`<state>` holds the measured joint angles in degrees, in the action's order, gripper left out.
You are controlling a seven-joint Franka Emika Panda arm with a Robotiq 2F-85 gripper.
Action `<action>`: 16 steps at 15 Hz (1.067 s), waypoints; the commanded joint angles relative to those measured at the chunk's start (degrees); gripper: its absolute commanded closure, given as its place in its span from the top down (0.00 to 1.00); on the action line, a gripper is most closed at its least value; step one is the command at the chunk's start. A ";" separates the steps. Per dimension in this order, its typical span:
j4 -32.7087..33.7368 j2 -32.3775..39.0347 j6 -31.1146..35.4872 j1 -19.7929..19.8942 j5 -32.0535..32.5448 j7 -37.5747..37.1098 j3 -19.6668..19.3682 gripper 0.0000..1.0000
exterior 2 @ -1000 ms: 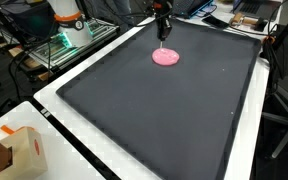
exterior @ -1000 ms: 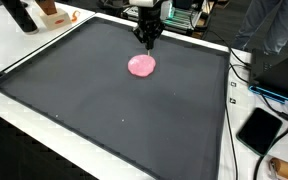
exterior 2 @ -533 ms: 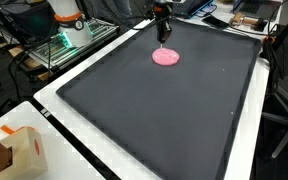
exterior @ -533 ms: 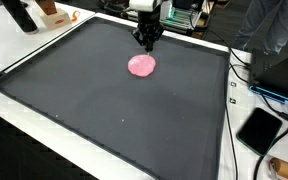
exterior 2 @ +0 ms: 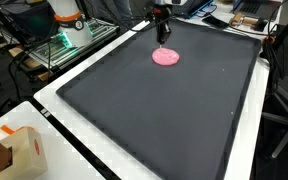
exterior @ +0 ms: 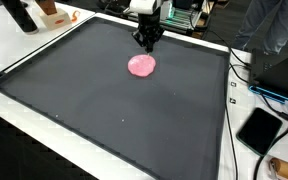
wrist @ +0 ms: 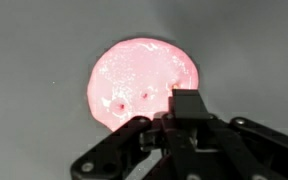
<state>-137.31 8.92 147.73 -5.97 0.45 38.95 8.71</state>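
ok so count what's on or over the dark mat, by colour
pink: 1, the flat round disc lying on the mat
black: 1, the gripper hanging over the mat close by the disc
pale: 1, the thin stick held in the gripper
total: 3

Found no legible words, labels, brands, numbers or signs in any view; everything too small or blurred.

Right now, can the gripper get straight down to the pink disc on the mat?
Probably not. The gripper hangs above the pink disc, apart from it, with a thin held stick reaching down to it on the dark mat. Its fingers look closed, too.
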 commanded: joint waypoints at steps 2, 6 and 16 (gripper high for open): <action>-0.54 0.61 0.68 0.77 0.34 0.26 0.46 0.03; -0.56 0.07 0.16 0.87 0.34 0.53 0.46 0.03; -0.63 -3.75 -2.12 1.11 -0.64 0.39 0.49 0.03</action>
<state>-137.23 7.98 147.62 -5.55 0.42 38.95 8.73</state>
